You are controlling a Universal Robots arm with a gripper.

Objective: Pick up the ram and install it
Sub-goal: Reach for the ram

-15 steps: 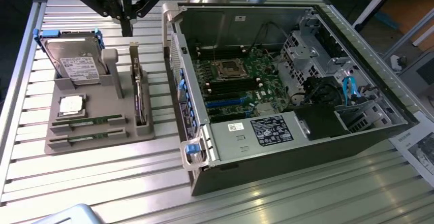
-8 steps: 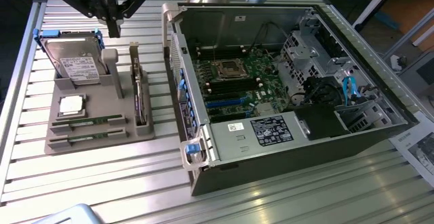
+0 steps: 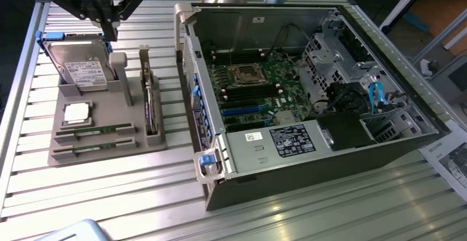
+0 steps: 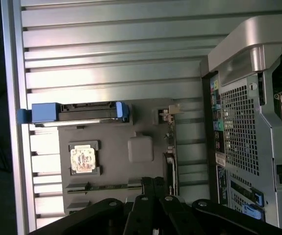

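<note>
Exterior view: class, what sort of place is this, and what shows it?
Probably a robotics lab bench for computer assembly: an open computer case lies on a slatted metal table, a grey fixture holds a hard drive and ram sticks, and a robot gripper hangs above the fixture.

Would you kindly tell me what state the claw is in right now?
Claw: closed, holding nothing; the ram sticks lie in the grey holder.

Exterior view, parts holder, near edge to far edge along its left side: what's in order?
Going back: near ram stick → second ram stick → square silver processor chip → hard drive, propped up at the far end. The dark card on edge runs alongside most of these, so it's left out.
</note>
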